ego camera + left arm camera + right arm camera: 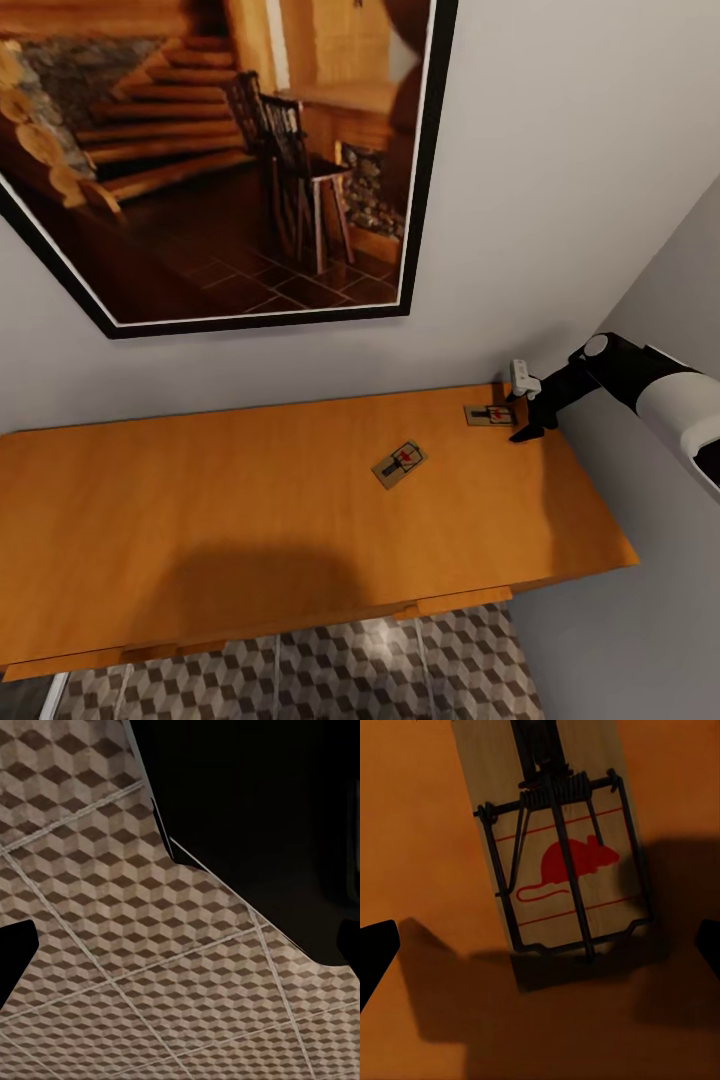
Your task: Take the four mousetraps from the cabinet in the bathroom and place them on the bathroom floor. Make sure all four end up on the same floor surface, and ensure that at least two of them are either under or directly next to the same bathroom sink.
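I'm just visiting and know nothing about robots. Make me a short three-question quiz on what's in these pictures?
1. How many mousetraps lie on the cabinet top?
2. True or false: the right claw has lifted a mousetrap.
3. Which mousetrap is the right claw over: A) the middle one, B) the one near the cabinet's right end?

Key: 1. Two. 2. False; the right wrist view shows it lying flat between open fingers. 3. B.

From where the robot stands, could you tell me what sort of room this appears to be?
Probably a corner of a home interior; the frames alone don't settle which room. An orange-brown cabinet stands against a grey wall beneath a large framed picture, above cube-patterned floor tiles. Two mousetraps lie on the cabinet, one of them under the right gripper.
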